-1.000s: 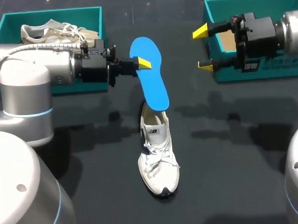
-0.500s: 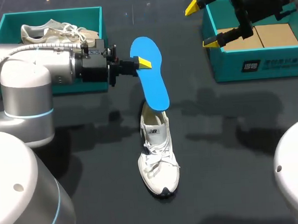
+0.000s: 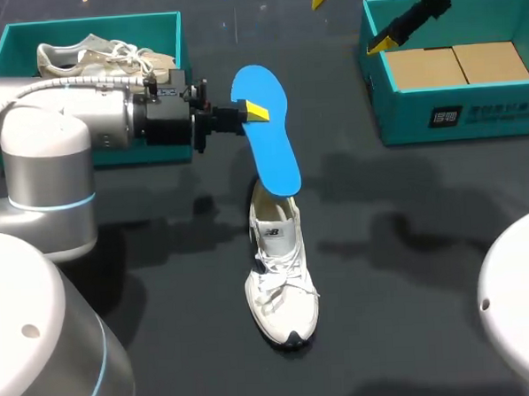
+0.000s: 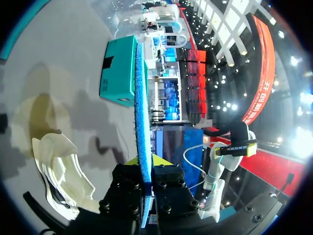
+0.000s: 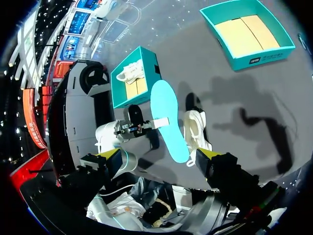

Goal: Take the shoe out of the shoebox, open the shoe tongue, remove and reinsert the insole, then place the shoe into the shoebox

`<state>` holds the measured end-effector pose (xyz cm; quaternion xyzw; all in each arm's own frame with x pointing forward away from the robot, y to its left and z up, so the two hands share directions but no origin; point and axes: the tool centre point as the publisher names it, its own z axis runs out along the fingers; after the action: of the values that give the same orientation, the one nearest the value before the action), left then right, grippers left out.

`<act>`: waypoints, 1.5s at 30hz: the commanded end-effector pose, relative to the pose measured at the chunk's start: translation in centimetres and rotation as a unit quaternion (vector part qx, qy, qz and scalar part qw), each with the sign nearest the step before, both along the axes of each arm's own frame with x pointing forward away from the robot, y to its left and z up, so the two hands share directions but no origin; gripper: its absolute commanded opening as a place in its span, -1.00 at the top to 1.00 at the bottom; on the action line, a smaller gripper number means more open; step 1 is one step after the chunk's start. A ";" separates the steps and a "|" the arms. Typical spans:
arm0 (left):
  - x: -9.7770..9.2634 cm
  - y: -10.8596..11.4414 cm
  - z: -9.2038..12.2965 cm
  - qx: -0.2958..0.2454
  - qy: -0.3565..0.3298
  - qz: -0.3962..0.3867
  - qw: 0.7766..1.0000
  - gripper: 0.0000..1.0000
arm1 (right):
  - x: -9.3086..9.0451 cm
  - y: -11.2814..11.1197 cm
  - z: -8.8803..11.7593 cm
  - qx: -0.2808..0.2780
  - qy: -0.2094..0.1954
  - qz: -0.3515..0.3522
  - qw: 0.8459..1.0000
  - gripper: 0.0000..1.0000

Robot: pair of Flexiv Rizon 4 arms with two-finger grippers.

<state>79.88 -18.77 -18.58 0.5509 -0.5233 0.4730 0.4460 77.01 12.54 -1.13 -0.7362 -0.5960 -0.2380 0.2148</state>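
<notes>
The blue insole (image 3: 266, 131) hangs in the air over the middle of the table (image 3: 409, 244), broad face up, its wider rounded end far and its narrower end near. The left gripper (image 3: 251, 113) has it pinched by its left edge, close to the far end. In the left wrist view the insole (image 4: 139, 107) runs edge-on straight out between the two closed fingers, a yellow tip pressed to each face.

The near end of the insole sits over the heel opening of the white shoe (image 3: 281, 272); whether it touches the collar cannot be told. The shoe stands upright on the table just near of the left gripper, heel far and toe near, laces loose over the tongue.

The left arm comes in from the left, level above the table, in front of the left shoebox (image 3: 158, 26) at the far left, which holds a second shoe (image 3: 88, 55).

At the far right stands the right shoebox (image 3: 455, 117) with a cardboard liner (image 3: 453, 64) on its floor. The right gripper (image 3: 353, 18) hangs above that box's far left corner, well apart from the insole, fingers spread wide and holding nothing. From the right wrist view the right gripper (image 5: 159, 154) looks down on the insole (image 5: 168, 117), the shoe (image 5: 196, 129) and both boxes.
</notes>
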 end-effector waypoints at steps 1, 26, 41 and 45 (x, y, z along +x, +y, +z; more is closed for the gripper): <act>0.0 0.0 0.0 0.001 0.000 0.000 1.000 1.00 | 0.1 0.6 0.7 -0.188 0.034 0.007 0.982 -1.00; 0.0 0.0 0.0 0.001 0.000 0.000 1.000 1.00 | 0.7 5.0 1.1 -0.266 -0.018 0.067 0.961 -1.00; 0.0 0.0 0.0 0.001 0.000 0.000 1.000 1.00 | 1.9 7.9 -0.6 -0.278 -0.018 0.070 0.958 -1.00; 0.0 0.0 0.0 0.001 0.000 0.000 1.000 1.00 | 1.7 8.2 -0.7 -0.283 -0.019 0.071 0.956 -1.00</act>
<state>79.90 -18.74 -18.57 0.5505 -0.5233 0.4733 0.4463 78.80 20.48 -1.95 -0.7175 -0.6938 -0.0612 0.0065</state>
